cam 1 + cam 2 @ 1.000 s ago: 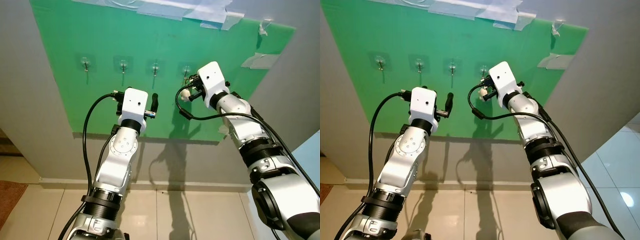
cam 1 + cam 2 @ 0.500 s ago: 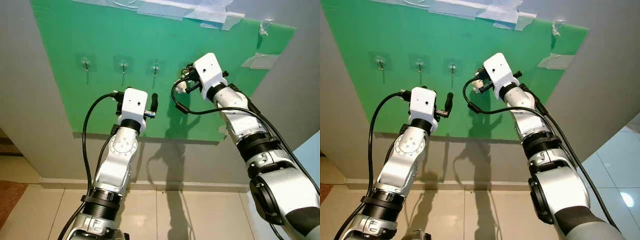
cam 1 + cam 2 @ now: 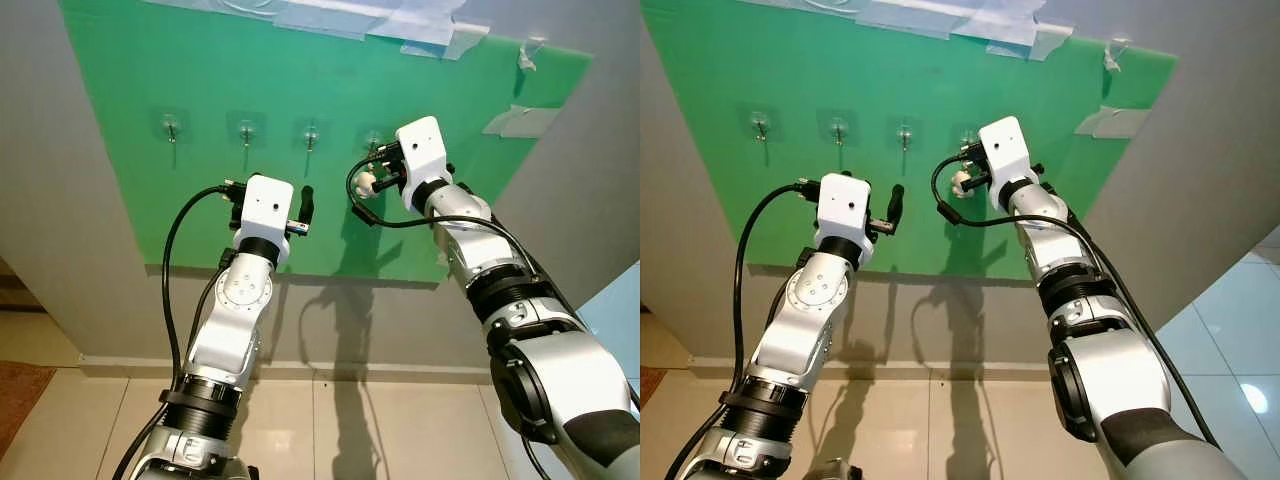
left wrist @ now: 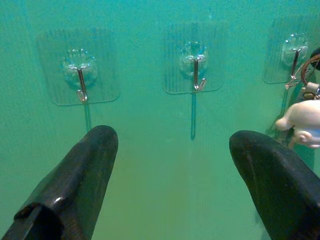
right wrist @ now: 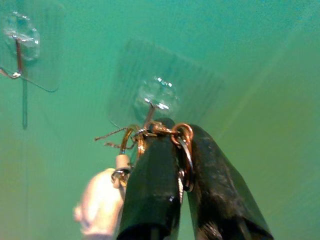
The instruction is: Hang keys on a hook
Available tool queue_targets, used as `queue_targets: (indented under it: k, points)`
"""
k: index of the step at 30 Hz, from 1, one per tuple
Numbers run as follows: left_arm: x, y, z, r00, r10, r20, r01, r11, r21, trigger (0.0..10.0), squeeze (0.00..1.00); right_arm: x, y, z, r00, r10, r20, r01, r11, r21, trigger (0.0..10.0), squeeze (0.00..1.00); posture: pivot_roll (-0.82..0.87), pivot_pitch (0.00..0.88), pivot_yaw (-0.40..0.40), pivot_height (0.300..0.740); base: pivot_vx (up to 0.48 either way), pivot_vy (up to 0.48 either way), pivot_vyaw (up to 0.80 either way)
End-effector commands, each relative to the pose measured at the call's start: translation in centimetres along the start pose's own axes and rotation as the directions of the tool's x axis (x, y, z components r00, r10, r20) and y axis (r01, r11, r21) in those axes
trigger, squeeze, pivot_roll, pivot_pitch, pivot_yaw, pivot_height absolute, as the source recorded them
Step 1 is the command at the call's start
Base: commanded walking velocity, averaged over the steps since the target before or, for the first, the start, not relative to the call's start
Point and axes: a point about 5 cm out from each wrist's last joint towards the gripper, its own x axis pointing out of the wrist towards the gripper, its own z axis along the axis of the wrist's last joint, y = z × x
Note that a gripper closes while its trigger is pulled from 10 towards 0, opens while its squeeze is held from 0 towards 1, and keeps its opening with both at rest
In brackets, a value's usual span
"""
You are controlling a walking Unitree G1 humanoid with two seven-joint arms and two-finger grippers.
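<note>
Right gripper (image 5: 172,150) pinches the keys (image 5: 150,137) by the ring, just below the rightmost hook (image 5: 152,107) on the green board (image 3: 200,90); ring must go up and over. Left gripper (image 4: 172,150) spread, idle beside.

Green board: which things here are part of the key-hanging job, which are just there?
In the job:
- keys, pinched in the right pincer
- hook right at them
- green board

Just there:
- other three hooks
- tape
- left pincer, open, idle
</note>
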Motion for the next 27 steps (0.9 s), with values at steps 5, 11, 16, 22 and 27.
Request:
queue_targets:
  k: [5,11,16,22,27]
  points:
    - [0.3,-0.1,0.6,1.0,-0.009,0.016,0.009,1.0,0.002,10.0,0.0,0.1,-0.3,-0.2,0.999,0.017,-0.032,-0.014,0.995,0.099,0.0,0.0,0.02,0.0,-0.095,0.74,0.0,0.0,0.0]
    - [0.4,0.0,0.6,1.0,-0.008,0.015,0.008,1.0,0.003,10.0,0.0,-0.1,-0.3,-1.1,0.997,0.031,-0.073,-0.016,0.981,0.195,0.0,0.0,0.02,0.0,-0.094,0.74,0.0,0.0,0.0]
    - [0.3,0.0,0.7,1.0,-0.008,0.016,0.008,1.0,0.005,10.0,0.0,-0.1,-0.7,-0.6,0.999,-0.015,-0.032,0.019,0.994,0.112,0.0,0.0,0.02,0.0,-0.094,0.74,0.0,0.0,0.0]
    - [0.3,0.0,0.6,1.0,-0.008,0.016,0.008,1.0,0.005,10.0,0.0,-0.2,-0.7,0.9,0.997,-0.033,0.071,0.041,0.992,-0.118,0.0,0.0,0.02,0.0,-0.094,0.74,0.0,0.0,0.0]
    - [0.3,0.0,0.6,1.0,-0.008,0.015,0.008,1.0,0.004,10.0,0.0,-0.2,-0.3,1.3,0.995,-0.006,0.103,0.024,0.985,-0.17,0.0,0.0,0.02,0.0,-0.094,0.74,0.0,0.0,0.0]
